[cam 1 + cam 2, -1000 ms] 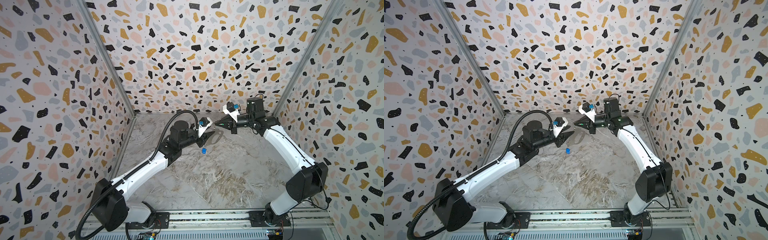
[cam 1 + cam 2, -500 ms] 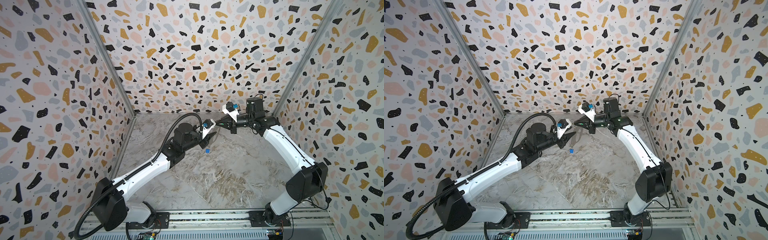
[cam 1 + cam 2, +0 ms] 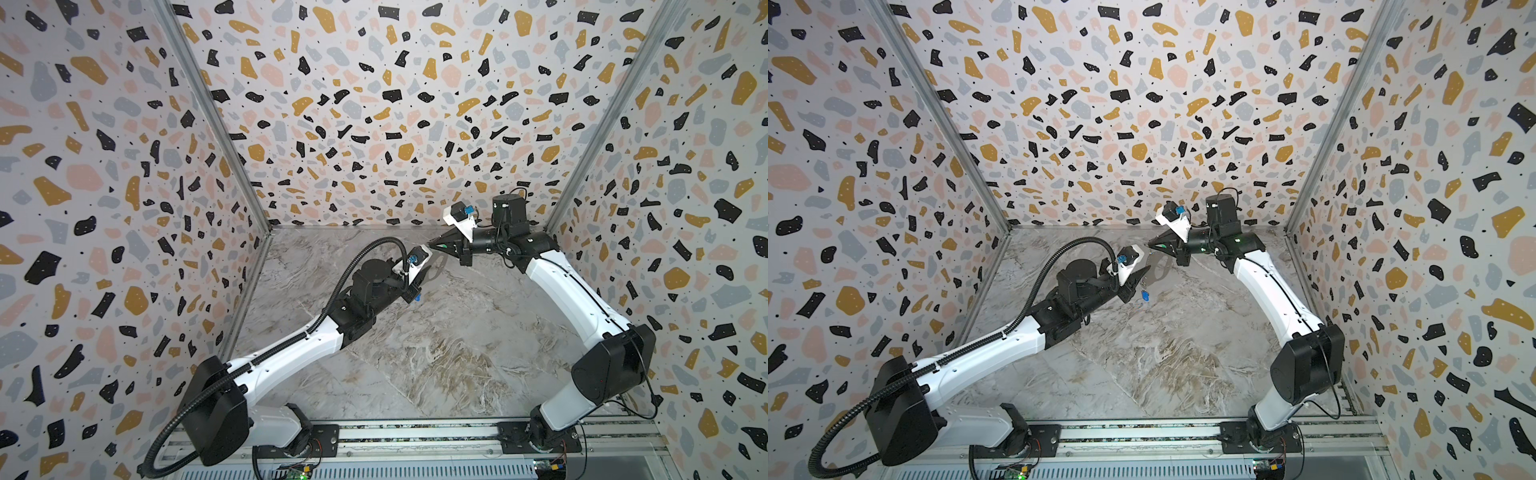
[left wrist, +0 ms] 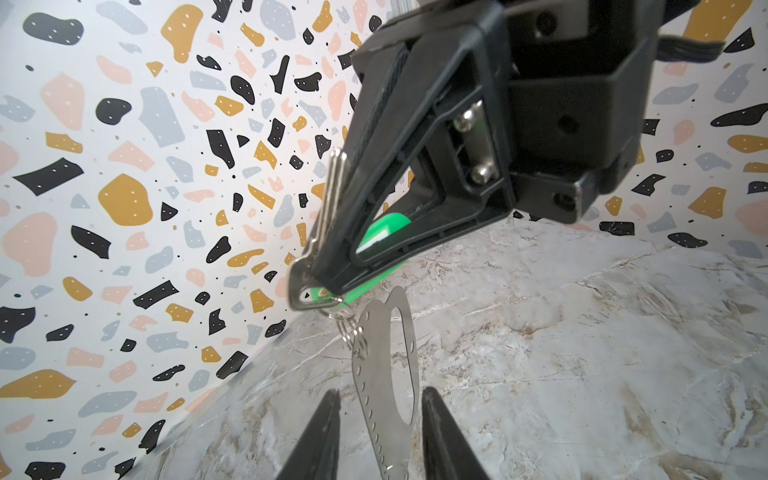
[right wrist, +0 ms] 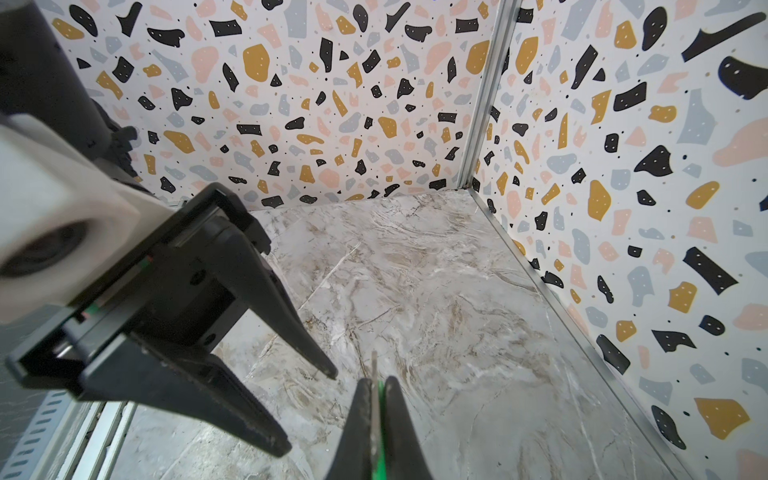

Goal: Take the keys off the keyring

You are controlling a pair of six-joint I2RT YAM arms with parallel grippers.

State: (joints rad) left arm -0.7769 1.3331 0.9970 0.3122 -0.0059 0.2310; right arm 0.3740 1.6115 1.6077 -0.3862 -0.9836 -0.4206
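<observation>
Right gripper [image 4: 320,282] is clamped tight on the bright green plastic key [image 4: 382,232], which shows through the window of its black finger. A silver metal clip [image 4: 332,199] lies along the outside of that finger. Small steel rings [image 4: 353,332] link the key to the flat thin grey metal keyring [image 4: 374,395] with an oblong cut-out, which hangs below them above the marbled grey floor [image 4: 582,332].

Left gripper [image 4: 381,392] has its jaws partly apart, one finger on each side of the keyring, with a sliver of floor showing between each finger and the keyring's edge.

In both top views the two grippers' tips are close together near the speckled back wall [image 3: 1142,124]. The bright blue plastic key [image 3: 1145,296] dangles just under the left gripper on a short chain. It probably hangs from the keyring's lower end, but that join is hidden.
</observation>
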